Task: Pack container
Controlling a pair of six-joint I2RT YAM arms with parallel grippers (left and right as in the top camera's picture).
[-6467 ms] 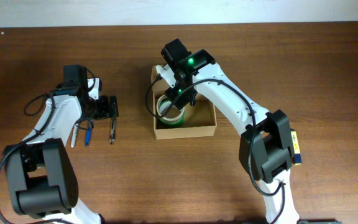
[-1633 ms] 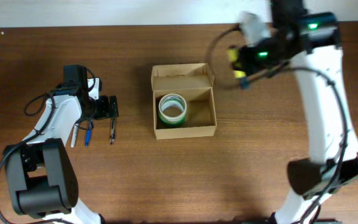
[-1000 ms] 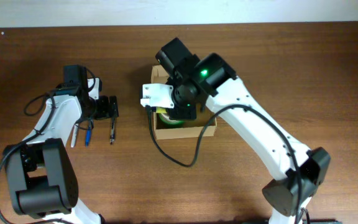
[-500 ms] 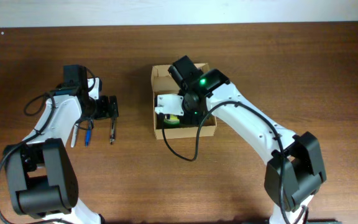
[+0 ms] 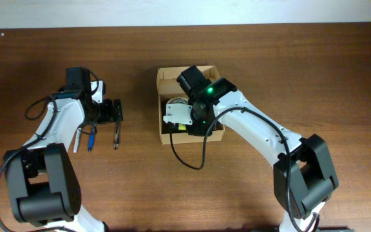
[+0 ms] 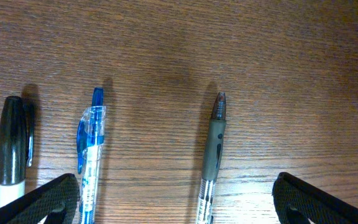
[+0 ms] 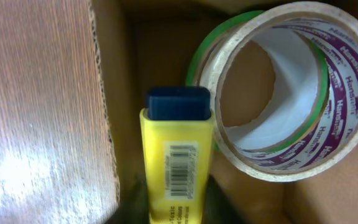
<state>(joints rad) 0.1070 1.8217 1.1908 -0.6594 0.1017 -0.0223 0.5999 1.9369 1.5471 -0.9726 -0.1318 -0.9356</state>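
Container sits about mid-table, flap lid open at the far edge. Right gripper is down inside it, pinching a yellow marker with a dark blue cap, squeezed between the cardboard wall and the stacked tape rolls. Left gripper hangs spread wide, well off to the side, over a black marker, blue pen and grey pen.

The overhead view looks straight down on the whole tabletop from afar. The left wrist view faces down, close over the pens. The right wrist view looks close into the box, past a stick. Overhead shares both spots.
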